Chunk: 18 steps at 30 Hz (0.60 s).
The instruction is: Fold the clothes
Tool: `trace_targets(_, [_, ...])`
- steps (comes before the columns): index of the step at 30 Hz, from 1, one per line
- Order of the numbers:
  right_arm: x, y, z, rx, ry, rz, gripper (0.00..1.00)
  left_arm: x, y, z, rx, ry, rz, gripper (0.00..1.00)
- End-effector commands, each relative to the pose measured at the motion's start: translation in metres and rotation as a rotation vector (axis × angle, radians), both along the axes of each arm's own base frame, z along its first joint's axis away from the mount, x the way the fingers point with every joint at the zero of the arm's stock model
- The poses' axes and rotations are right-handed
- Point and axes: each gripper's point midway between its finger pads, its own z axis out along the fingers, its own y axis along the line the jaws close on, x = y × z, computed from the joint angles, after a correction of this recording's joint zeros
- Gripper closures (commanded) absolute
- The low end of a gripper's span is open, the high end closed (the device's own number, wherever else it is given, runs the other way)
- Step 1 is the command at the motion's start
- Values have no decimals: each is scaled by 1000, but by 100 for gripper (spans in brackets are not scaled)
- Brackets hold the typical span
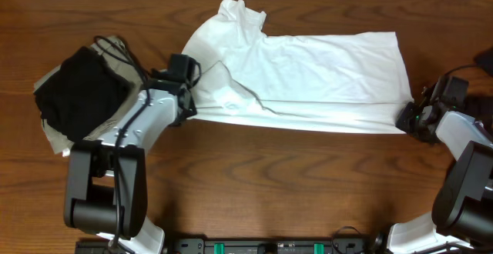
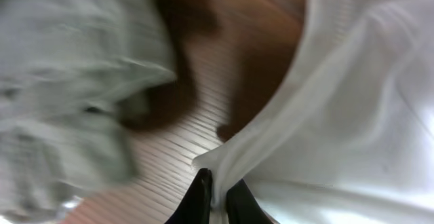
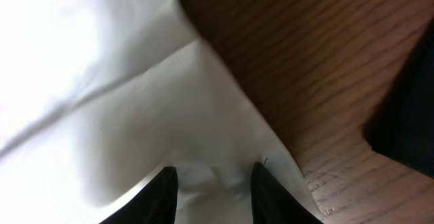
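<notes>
The left claw (image 2: 218, 200) is closed to a thin gap, with the edge of the white shirt (image 2: 352, 102) pinched between its two dark fingers (image 2: 198, 195). From overhead, this claw (image 1: 187, 106) sits at the shirt's 9 o'clock edge, where the cloth bunches into folds.

The right claw (image 3: 215, 191) is partly closed, and a fold of the shirt (image 3: 102, 81) lies under its fingers (image 3: 165, 193). Overhead, the claw (image 1: 408, 120) is over the shirt's corner at about 4 o'clock.

The shirt (image 1: 308, 73) lies lengthwise across the middle of the table (image 1: 269, 185), folded into a long band. Its collar end is humped up toward 11 o'clock, and its lower edge runs almost straight from one claw to the other.

At 9 o'clock of the table, just beside the left arm, a black garment (image 1: 77, 92) rests on top of a khaki garment (image 1: 58, 138). The left wrist view shows blurred pale cloth (image 2: 68, 81) on that side, with bare wood between it and the shirt. At 3 o'clock, a dark garment (image 1: 485, 58) shows at the table's edge.
</notes>
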Motion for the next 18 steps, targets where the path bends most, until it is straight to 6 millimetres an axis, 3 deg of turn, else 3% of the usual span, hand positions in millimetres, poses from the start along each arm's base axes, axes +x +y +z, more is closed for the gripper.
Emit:
trace_targets(1, [-24, 15, -25, 38, 96, 18, 65, -3, 44, 10, 134, -13, 76, 94])
trace_targets(4, [-24, 14, -25, 34, 97, 17, 66, -8, 45, 8, 125, 11, 81, 94])
trace_targets(12, [-25, 13, -25, 26, 104, 14, 66, -32, 11, -7, -76, 133, 37, 94])
trace_targets(18, [-35, 3, -27, -28, 151, -7, 65, -63, 12, -9, -69, 259, 42, 94])
